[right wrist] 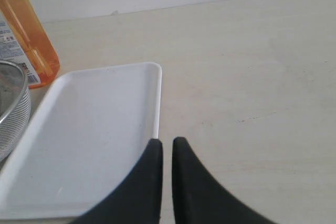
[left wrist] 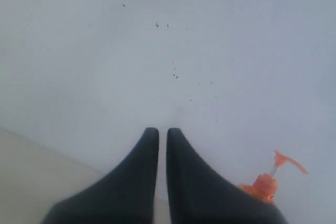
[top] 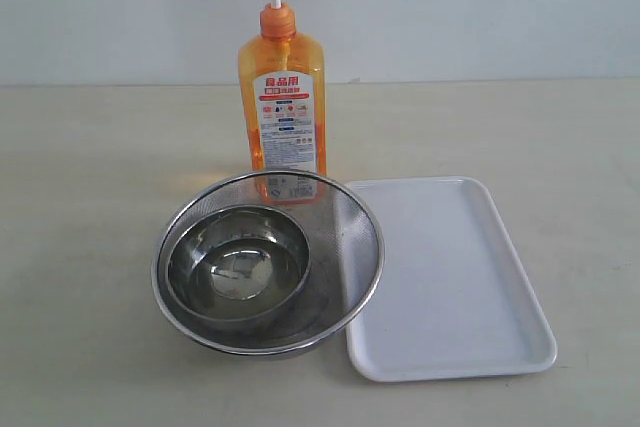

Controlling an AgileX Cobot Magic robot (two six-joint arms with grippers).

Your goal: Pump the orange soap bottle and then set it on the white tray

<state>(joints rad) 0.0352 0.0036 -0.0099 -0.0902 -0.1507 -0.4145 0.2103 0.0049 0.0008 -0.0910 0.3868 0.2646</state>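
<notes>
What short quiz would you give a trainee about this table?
1. True or false: the orange soap bottle stands on the white tray.
2. What sits inside the mesh bowl? A) a smaller steel bowl B) a sponge C) a cup
3. Fill in: in the exterior view, the tray lies to the ___ of the bowls.
Key: 1 false; 2 A; 3 right.

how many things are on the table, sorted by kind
bottles: 1, the orange soap bottle
trays: 1, the white tray
steel bowls: 2, a small bowl sitting inside a bigger mesh bowl
total: 4
</notes>
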